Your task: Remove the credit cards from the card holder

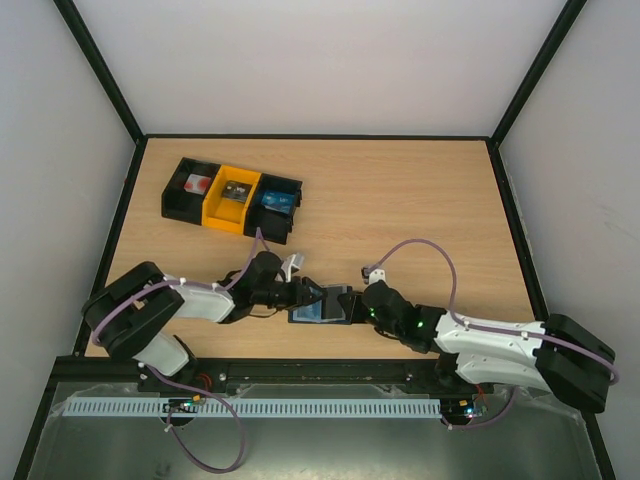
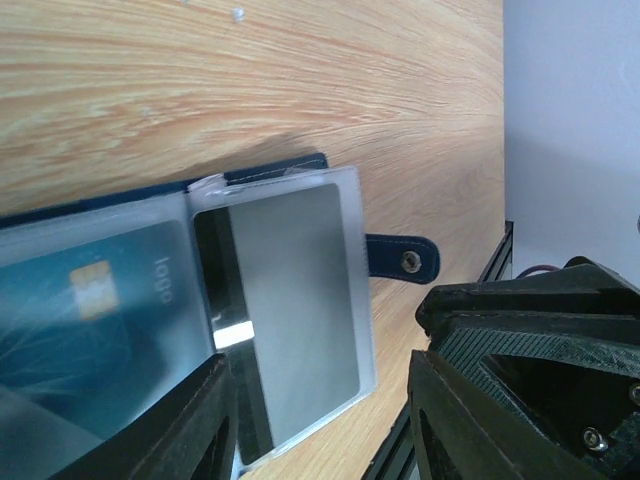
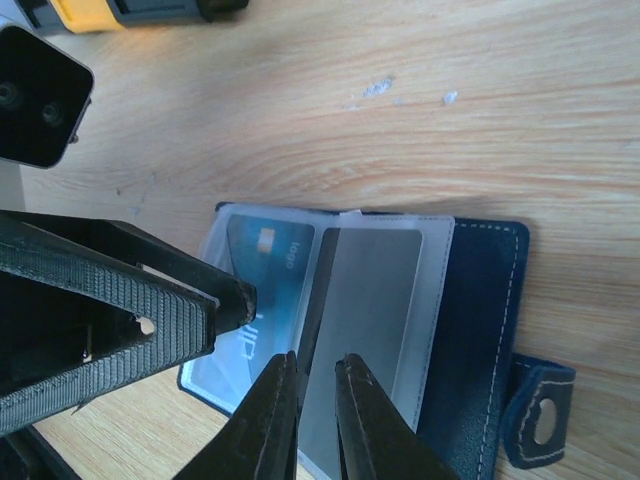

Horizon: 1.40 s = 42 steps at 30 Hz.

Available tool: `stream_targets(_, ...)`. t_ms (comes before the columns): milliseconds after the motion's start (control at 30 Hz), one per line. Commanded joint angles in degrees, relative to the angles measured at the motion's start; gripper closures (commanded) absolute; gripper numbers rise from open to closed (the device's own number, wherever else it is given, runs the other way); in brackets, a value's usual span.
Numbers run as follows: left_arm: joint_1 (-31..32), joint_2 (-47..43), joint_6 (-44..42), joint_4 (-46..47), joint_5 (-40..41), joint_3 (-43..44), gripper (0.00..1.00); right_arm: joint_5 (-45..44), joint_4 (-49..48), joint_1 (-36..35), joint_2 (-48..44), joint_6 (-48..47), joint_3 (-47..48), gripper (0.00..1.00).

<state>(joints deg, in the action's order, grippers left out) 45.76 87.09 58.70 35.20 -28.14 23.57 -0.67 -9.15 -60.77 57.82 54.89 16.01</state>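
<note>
1. Top view: you get bright, even, diffuse light; the table [image 1: 420, 200] carries only soft, short shadows.
2. Left wrist: a small white glare patch sits on the card holder [image 2: 290, 300]; the left gripper [image 2: 322, 385] is dark and unfocused.
3. Right wrist: the wood grain is sharp; the far yellow bin [image 3: 90, 12] is blurred.

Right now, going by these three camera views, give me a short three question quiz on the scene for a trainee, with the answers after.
1. True or false: the card holder lies open on the table.
2. Which card in the holder shows a gold chip? A) the blue card B) a green card C) no card
3. What colour is the middle bin in the row of three at the far left of the table?
Key: 1 true; 2 A; 3 yellow.
</note>
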Motion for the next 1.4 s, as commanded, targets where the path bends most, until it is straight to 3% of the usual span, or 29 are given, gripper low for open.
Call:
stream_targets(0, -0.72, 1.75, 0.0, 4.51, -1.24, -1.88, 0.51, 1.87, -2.82, -0.05, 3.43, 0.13, 1.6, 0.87)
stream_targets(900, -1.2, 5.49, -1.06, 6.38, -1.38, -2.86, 0.52, -0.04, -4.77, -0.11, 13.04, 0.57, -2.66, 0.88)
stream_targets(1367, -1.02, 8.18, 1.32, 11.61, -2.96, -3.12, 0.68, 0.04, -5.92, -0.05, 13.48, 0.37, -3.28, 0.88)
